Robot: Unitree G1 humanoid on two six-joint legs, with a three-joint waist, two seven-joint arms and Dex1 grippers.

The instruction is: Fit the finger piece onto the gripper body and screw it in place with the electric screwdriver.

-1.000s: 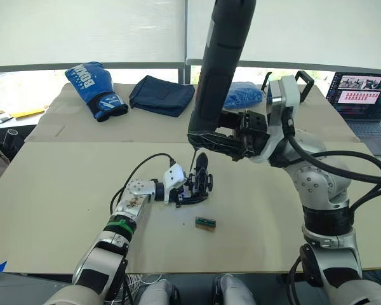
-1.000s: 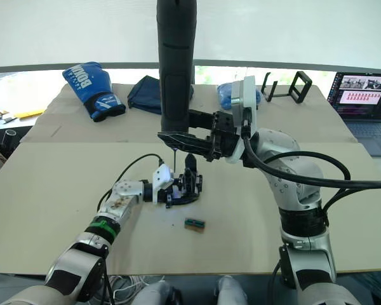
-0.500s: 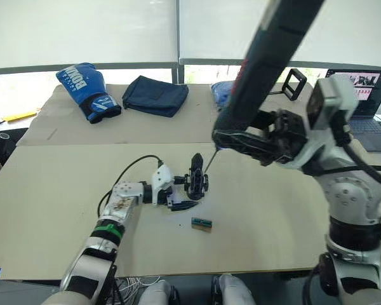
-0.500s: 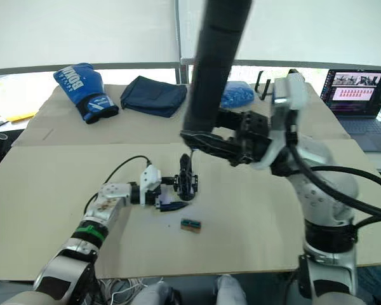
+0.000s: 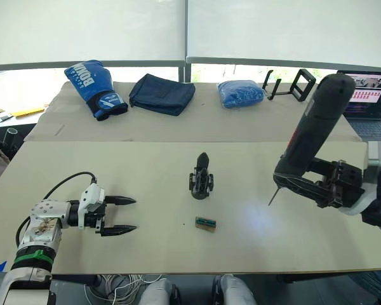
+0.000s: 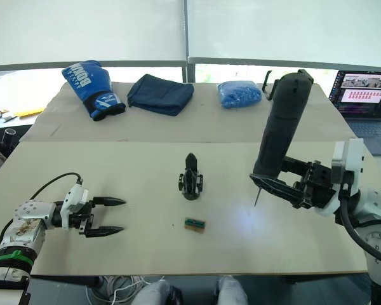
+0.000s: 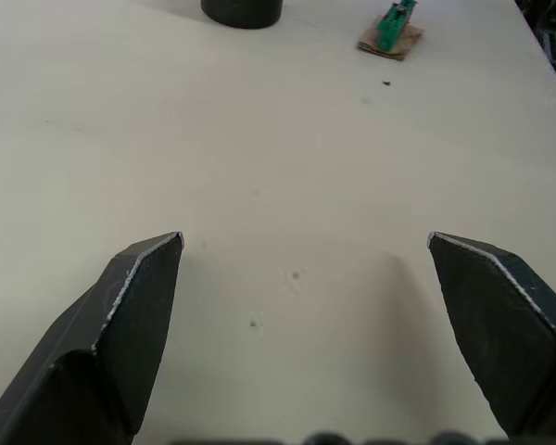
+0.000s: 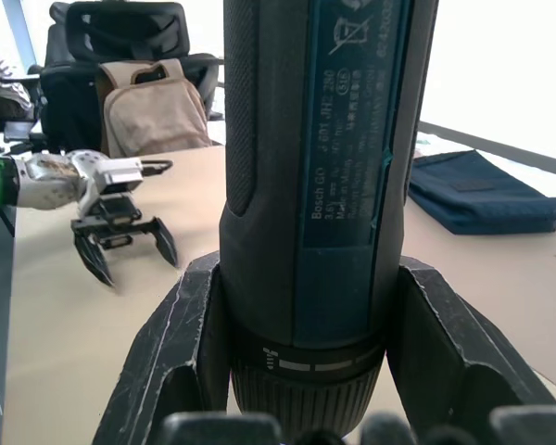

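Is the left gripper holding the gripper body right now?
No, the left gripper is open and empty, well apart from the gripper body, which stands alone on the table.

gripper body [image 5: 201,177] mid-table, green block [image 5: 205,223] before it

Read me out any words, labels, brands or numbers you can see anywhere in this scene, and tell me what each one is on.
Boxing glove: white lettering, partly seen, reads about "BOXIN".
Electric screwdriver, held in the right gripper: a label with a crossed-out bin sign; its print is partly legible and reads "Bosch GO".
Laptop screen: rows of small tiles, unreadable.
Gripper body, green-and-brown block: no text seen.
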